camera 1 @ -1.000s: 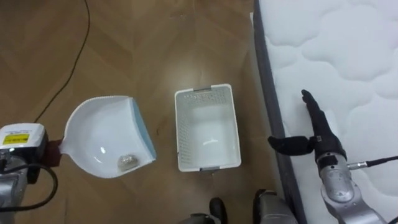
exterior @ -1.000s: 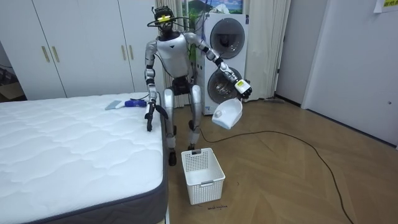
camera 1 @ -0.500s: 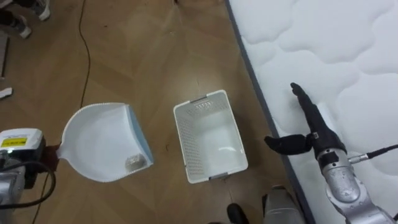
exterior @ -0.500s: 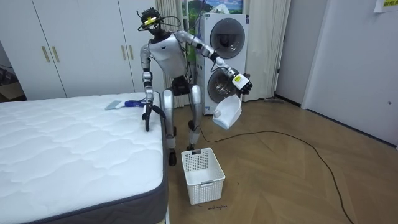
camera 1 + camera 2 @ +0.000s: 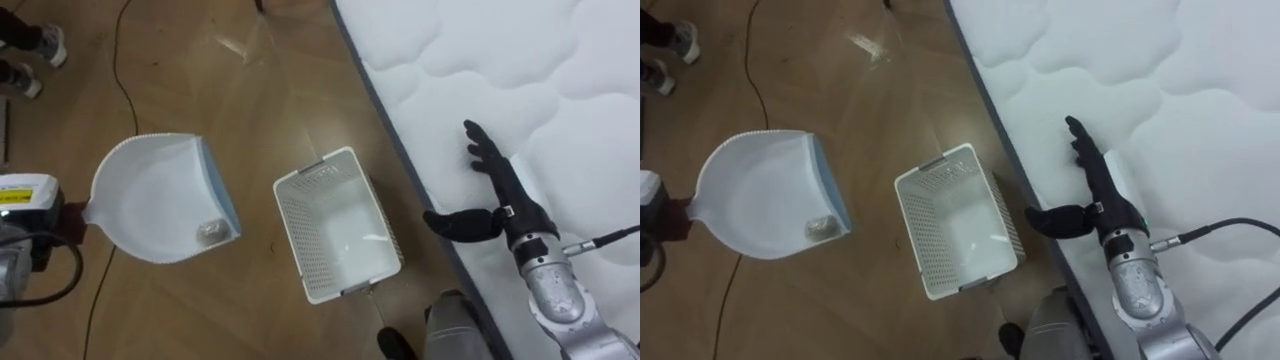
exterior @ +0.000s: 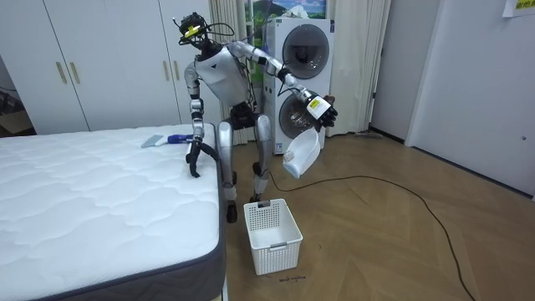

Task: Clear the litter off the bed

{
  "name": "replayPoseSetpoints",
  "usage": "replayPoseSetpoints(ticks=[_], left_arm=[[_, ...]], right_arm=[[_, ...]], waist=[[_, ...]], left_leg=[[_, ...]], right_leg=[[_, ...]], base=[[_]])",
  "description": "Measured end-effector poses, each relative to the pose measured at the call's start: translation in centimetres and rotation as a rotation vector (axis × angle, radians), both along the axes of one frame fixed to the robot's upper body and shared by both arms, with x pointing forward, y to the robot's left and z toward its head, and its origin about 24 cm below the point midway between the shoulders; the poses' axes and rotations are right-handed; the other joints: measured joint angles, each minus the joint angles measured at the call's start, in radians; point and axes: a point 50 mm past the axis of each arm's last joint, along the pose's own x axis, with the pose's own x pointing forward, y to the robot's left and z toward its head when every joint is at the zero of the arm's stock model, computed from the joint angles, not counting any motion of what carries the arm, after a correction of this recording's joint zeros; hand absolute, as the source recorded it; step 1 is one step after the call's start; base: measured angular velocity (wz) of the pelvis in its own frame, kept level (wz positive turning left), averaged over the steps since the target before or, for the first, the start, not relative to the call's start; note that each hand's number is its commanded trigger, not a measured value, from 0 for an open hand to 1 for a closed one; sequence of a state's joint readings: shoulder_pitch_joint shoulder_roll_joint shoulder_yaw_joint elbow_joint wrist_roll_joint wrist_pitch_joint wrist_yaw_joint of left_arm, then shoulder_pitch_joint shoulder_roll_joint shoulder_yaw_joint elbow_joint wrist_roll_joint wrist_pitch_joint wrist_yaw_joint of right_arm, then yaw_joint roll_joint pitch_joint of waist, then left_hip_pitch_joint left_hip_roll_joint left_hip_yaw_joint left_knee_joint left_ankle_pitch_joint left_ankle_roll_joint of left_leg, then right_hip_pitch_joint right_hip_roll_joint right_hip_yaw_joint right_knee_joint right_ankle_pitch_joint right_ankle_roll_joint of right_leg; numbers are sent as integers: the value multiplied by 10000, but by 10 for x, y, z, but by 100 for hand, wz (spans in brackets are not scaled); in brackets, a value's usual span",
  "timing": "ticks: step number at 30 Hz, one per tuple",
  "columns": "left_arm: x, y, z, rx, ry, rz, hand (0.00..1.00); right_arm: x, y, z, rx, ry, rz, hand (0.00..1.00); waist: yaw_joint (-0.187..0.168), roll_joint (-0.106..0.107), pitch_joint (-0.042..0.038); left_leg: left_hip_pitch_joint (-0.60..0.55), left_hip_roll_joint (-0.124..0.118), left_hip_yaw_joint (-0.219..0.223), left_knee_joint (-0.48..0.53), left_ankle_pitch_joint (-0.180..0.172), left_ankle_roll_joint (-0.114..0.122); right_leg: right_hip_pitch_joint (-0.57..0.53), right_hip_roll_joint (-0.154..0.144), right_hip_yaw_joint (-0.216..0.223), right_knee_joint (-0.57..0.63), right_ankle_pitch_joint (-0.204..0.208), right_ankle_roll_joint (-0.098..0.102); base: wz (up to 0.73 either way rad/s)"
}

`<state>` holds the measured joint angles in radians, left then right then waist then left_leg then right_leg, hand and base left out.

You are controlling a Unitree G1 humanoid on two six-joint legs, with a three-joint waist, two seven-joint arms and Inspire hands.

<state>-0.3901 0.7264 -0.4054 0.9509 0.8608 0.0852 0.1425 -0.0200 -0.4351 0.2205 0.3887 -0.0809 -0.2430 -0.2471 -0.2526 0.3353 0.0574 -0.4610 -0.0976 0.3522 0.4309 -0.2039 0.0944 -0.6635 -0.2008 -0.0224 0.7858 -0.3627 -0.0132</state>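
Observation:
I stand beside the bed (image 6: 92,217), with a white slatted basket (image 5: 292,242) in front of me on the wood floor. My left hand (image 6: 323,114) is shut on the handle of a white dustpan (image 5: 160,195) held out over the floor, to the left of the basket. A small grey crumpled scrap (image 5: 208,235) lies near the pan's blue lip. My right hand (image 5: 500,195) is open, fingers straight and thumb out, over the white quilted mattress (image 5: 560,90) at its near edge. A blue-handled brush (image 6: 167,140) lies on the bed.
The basket stands close to the bed's dark side edge (image 5: 400,160). A person's shoes (image 5: 35,45) show at the upper left. Stacked washing machines (image 6: 305,75) and white wardrobes (image 6: 84,58) line the wall behind me.
My upper body has turned toward the bed, so the eye view has swung. The dustpan hangs more steeply in the room view. My right hand has slid a little further onto the mattress.

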Motion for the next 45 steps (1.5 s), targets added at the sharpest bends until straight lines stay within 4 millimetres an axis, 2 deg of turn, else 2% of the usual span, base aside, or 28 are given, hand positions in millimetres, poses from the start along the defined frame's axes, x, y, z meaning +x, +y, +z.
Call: replayPoseSetpoints(ticks=[6,15,22,29,37,43,45], left_arm=[[3,-1,3,431,199,-372,100],[2,9,14,2037,814,-1072,100],[3,7,17,2930,1256,-1746,100],[8,1,27,3840,1672,-2155,100],[5,13,37,3721,1601,-1695,100],[-1,17,30,2998,1145,-1329,100],[-5,18,22,2302,820,-993,100]], right_arm=[[2,0,4,30,-134,1,0],[7,1,5,61,-86,191,0],[7,4,6,52,-84,452,0],[10,7,8,144,-73,675,0],[12,8,7,282,-82,626,0],[8,6,4,710,-31,338,0],[7,4,3,864,28,209,0]], waist=[[-69,202,46],[-279,266,55],[-465,387,50],[-502,375,47],[-564,370,46],[-523,325,74],[-377,199,122]], left_leg=[[-12,6,12,2,0,0],[2,2,22,-82,0,0],[51,-21,130,-161,0,0],[117,-23,539,-181,0,1],[138,-18,553,-172,0,1],[322,-7,530,-174,0,1],[554,3,520,-191,0,1]], right_leg=[[-2,4,7,1,0,0],[-14,34,24,-27,11,19],[-28,59,166,-52,4,36],[-142,105,466,80,-66,86],[-142,102,464,96,-69,82],[58,124,472,51,-66,78],[264,209,613,-26,-67,79]], base=[[0],[0],[-4],[-8],[0],[-1],[-23]])
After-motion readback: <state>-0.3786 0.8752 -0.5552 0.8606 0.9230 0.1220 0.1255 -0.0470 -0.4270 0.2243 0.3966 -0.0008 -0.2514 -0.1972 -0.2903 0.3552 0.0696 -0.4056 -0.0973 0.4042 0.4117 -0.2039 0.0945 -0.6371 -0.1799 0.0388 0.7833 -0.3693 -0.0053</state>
